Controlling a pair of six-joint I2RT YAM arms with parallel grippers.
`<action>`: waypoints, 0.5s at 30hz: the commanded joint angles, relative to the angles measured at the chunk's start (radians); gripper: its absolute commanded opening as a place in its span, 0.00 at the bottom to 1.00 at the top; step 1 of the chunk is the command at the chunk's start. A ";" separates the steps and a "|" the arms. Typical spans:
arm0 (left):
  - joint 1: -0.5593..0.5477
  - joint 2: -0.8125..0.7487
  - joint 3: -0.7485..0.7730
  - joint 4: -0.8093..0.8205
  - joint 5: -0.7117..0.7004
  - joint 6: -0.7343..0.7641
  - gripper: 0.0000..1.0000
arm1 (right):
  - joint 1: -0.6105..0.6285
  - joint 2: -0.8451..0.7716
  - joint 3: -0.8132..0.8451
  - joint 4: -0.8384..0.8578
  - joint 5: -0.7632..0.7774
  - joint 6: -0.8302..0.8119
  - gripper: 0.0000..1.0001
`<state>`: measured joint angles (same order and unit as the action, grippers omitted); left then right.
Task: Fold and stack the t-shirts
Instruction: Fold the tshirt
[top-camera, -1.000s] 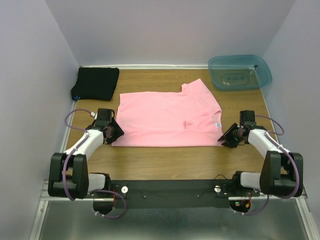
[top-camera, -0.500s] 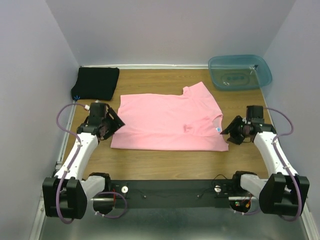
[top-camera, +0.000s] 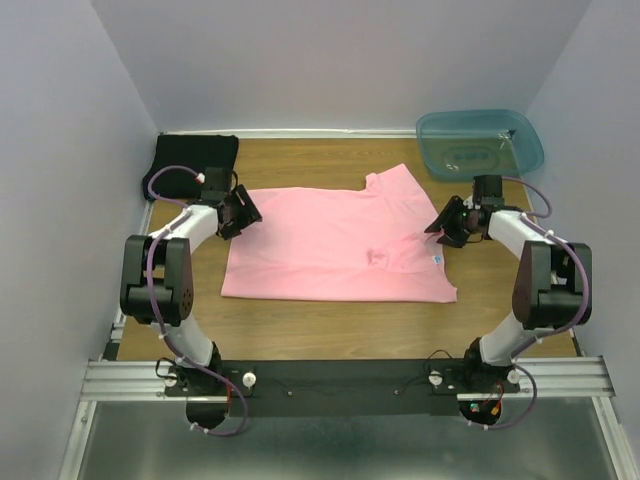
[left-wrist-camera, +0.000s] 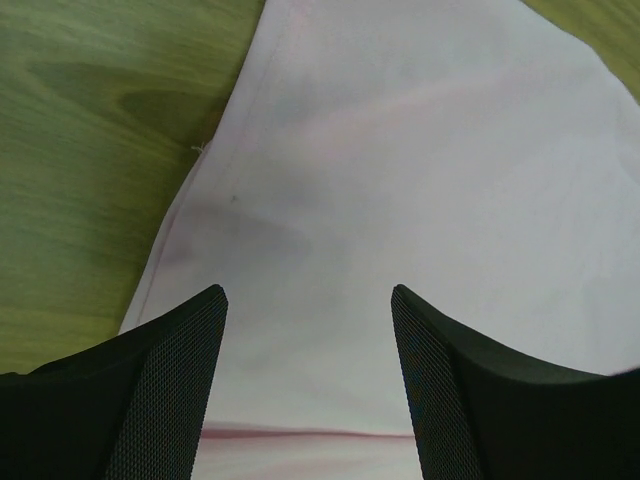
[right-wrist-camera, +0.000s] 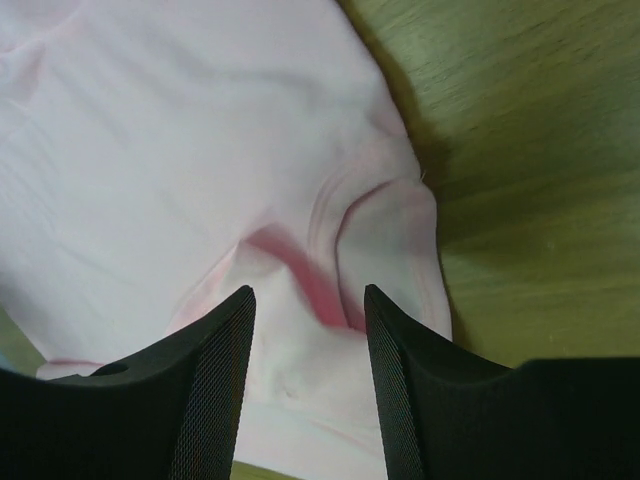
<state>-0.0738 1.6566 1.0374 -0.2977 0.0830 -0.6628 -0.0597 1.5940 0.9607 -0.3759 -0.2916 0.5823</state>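
The light pink t-shirt lies partly folded in the middle of the wooden table, its small blue neck label near the right edge. The black t-shirt sits folded at the back left corner. My left gripper hovers open over the pink shirt's far left corner; in the left wrist view its fingertips straddle flat pink cloth. My right gripper stands open at the shirt's right edge, its fingertips on either side of a raised pink fold.
A translucent blue-green plastic bin stands at the back right corner, just behind the right gripper. Pale grey walls close in the table on the left, back and right. Bare wood runs along the near side of the shirt.
Both grippers opened wider and left the pink shirt's near corners, moving away from the bases to its far left corner and right edge. The shirt stays partly folded.
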 joint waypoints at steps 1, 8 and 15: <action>0.002 0.066 0.029 0.045 -0.009 0.016 0.75 | 0.003 0.087 0.035 0.089 -0.006 -0.019 0.56; 0.002 0.046 -0.158 0.031 -0.037 -0.078 0.75 | -0.012 0.117 -0.010 0.088 0.077 -0.022 0.54; 0.002 -0.162 -0.398 0.031 -0.006 -0.175 0.75 | -0.026 -0.018 -0.181 0.045 0.160 0.014 0.54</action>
<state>-0.0738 1.5280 0.7441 -0.1276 0.0834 -0.7887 -0.0776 1.6363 0.8581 -0.2668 -0.2302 0.5934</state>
